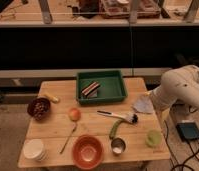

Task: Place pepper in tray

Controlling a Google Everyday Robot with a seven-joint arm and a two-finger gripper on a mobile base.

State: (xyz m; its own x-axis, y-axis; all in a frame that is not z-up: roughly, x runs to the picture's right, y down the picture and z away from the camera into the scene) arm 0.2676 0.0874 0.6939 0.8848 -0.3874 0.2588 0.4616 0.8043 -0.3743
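Note:
The pepper (114, 128) is small, curved and olive-green. It lies on the wooden table (53, 127) right of centre, between a white-handled brush (118, 116) and a small metal cup (118, 146). The dark green tray (118, 85) stands at the back middle of the table with a striped item (91, 89) inside it. My white arm (180, 90) reaches in from the right. The gripper (143, 104) hangs over the table's right edge, right of the tray and up and right of the pepper, apart from both.
A dark bowl of nuts (39, 108) and a small yellow item (51, 98) are at the left. A round orange-red fruit (74, 114), a spoon (69, 138), an orange bowl (87, 151), white stacked cups (34, 149) and a light-green cup (153, 138) fill the front.

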